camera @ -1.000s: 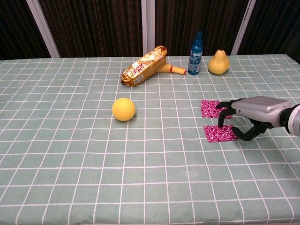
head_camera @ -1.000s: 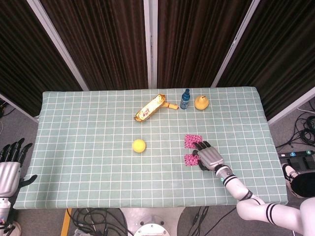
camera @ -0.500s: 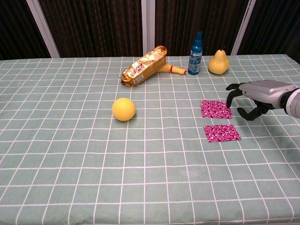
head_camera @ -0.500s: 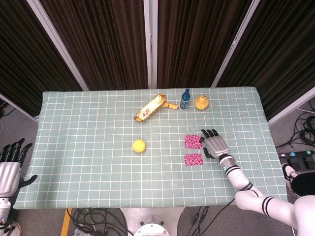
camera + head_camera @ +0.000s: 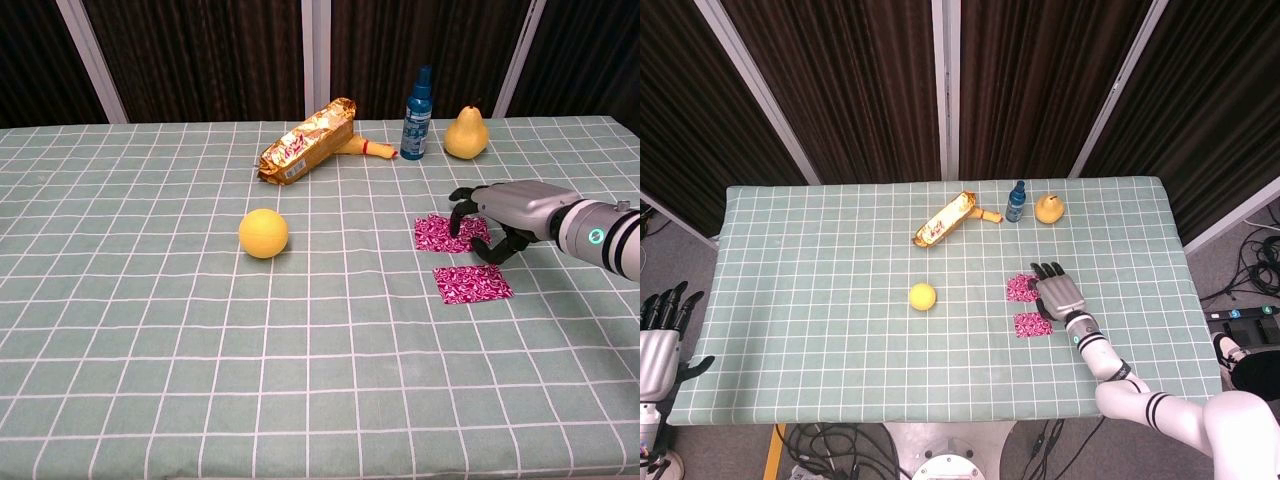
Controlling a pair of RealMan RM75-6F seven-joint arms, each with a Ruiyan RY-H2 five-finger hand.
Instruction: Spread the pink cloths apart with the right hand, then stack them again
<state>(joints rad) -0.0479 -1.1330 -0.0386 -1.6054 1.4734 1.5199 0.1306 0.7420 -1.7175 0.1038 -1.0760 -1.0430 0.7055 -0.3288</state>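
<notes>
Two pink patterned cloths lie apart on the green checked table. The far cloth (image 5: 1019, 288) (image 5: 438, 233) lies mostly flat. The near cloth (image 5: 1032, 325) (image 5: 472, 284) lies flat, just in front of it. My right hand (image 5: 1058, 292) (image 5: 503, 215) sits over the far cloth's right part, fingers curled down onto it and thumb at its near edge, pinching it against the table. My left hand (image 5: 657, 338) hangs off the table at the lower left of the head view, fingers apart and holding nothing.
A yellow ball (image 5: 923, 296) (image 5: 263, 233) lies left of the cloths. Along the back stand a gold snack bag (image 5: 944, 219) (image 5: 308, 139), a blue bottle (image 5: 1016, 201) (image 5: 418, 100) and a yellow pear (image 5: 1048, 208) (image 5: 465, 133). The table's front edge (image 5: 940, 418) is near.
My right hand left the near cloth, swung to the far side, then came down left onto the far cloth. That cloth has shifted slightly left. The left hand stayed put.
</notes>
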